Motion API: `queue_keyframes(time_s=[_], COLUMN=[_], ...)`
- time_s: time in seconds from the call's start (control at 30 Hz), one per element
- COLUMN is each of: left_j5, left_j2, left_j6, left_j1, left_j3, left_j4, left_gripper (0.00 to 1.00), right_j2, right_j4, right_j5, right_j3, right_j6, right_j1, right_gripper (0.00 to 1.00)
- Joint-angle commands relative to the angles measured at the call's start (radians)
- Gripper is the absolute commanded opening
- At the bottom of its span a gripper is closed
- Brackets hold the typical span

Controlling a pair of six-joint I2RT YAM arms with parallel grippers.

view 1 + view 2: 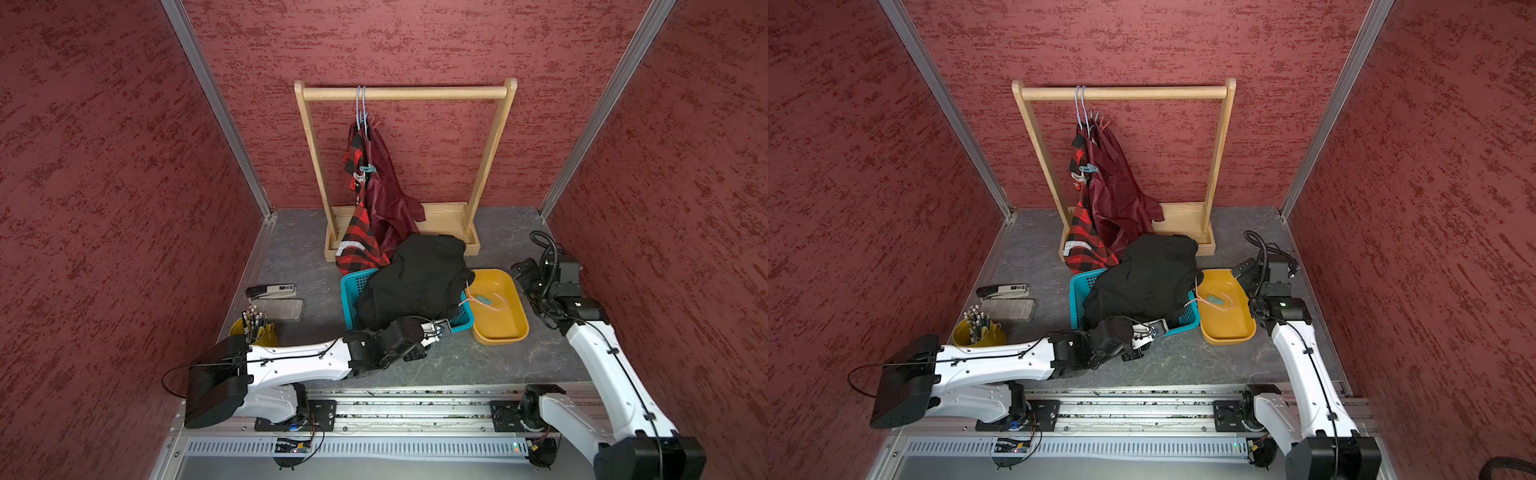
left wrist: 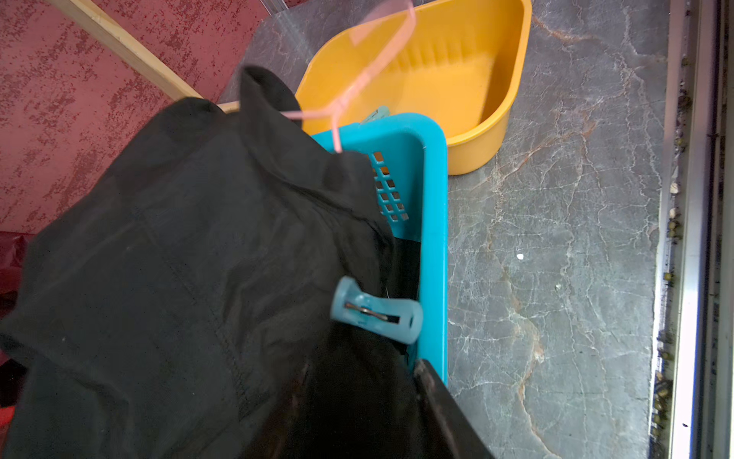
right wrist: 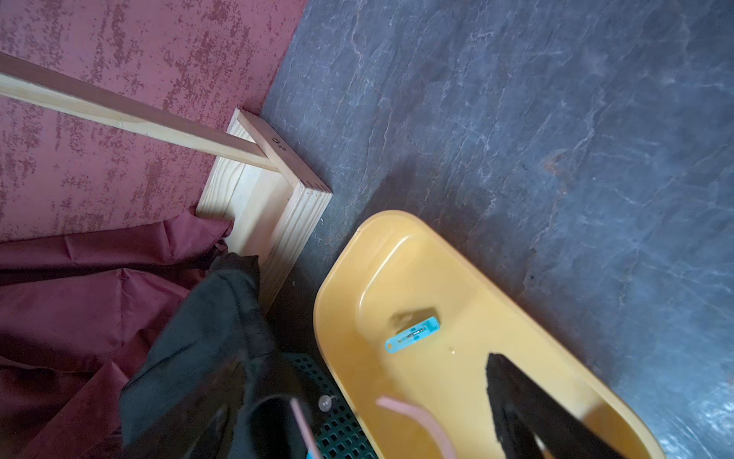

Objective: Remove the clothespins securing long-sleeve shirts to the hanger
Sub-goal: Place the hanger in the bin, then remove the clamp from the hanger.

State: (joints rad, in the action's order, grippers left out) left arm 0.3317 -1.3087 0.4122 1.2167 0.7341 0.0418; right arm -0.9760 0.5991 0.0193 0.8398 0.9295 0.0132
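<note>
One clothespin (image 3: 413, 335) in tray (image 3: 397, 254) | right pincer (image 3: 375, 381) spread | left pincer (image 1: 444, 328) unclear | plaid shirt (image 1: 360, 226) label (image 1: 352, 246) illegible

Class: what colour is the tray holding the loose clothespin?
The tray is yellow-orange, seen best in the right wrist view.

Walls: three dusky-red panels (image 1: 415, 41) with darker mottled texture, joined by slanting brushed-aluminium corner posts (image 1: 216, 108).
Counter: dark grey slab (image 1: 478, 365) with pale marble veining, evenly lit.
Furniture: pale wooden garment rack (image 1: 405, 92) with round top rail, standing against the back wall.
</note>
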Motion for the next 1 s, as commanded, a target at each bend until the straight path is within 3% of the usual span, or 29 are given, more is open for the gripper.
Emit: queue_keyframes(time_s=[0.0, 0.23, 0.37, 0.63, 0.77, 0.97], left_j5=[-0.024, -0.071, -0.083, -0.212, -0.264, -0.333], left_j2=[0.006, 0.085, 0.175, 0.307, 0.320, 0.318], left_j6=[-0.021, -0.042, -0.079, -0.147, -0.124, -0.137], left_j1=[-0.006, -0.011, -0.040, -0.157, -0.162, -0.149], left_j3=[0.024, 0.036, 0.004, -0.030, -0.036, -0.019], left_j4=[-0.037, 0.043, 0.097, 0.260, 0.345, 0.392], left_gripper=[0.47, 0.56, 0.59, 0.60, 0.60, 0.61], right_j2=[0.013, -0.005, -0.023, -0.193, -0.229, -0.287], right_j4=[0.048, -0.054, -0.111, -0.147, -0.142, -0.046], right_j5=[0.053, -0.179, -0.247, -0.192, -0.198, -0.112], right_j3=[0.010, -0.006, -0.020, 0.083, 0.106, 0.186], right_j6=[-0.001, -0.037, -0.005, -0.076, -0.102, -0.220], right_j1=[0.006, -0.014, -0.113, -0.395, -0.462, -0.582], right_gripper=[0.98, 0.95, 0.93, 0.94, 0.94, 0.93])
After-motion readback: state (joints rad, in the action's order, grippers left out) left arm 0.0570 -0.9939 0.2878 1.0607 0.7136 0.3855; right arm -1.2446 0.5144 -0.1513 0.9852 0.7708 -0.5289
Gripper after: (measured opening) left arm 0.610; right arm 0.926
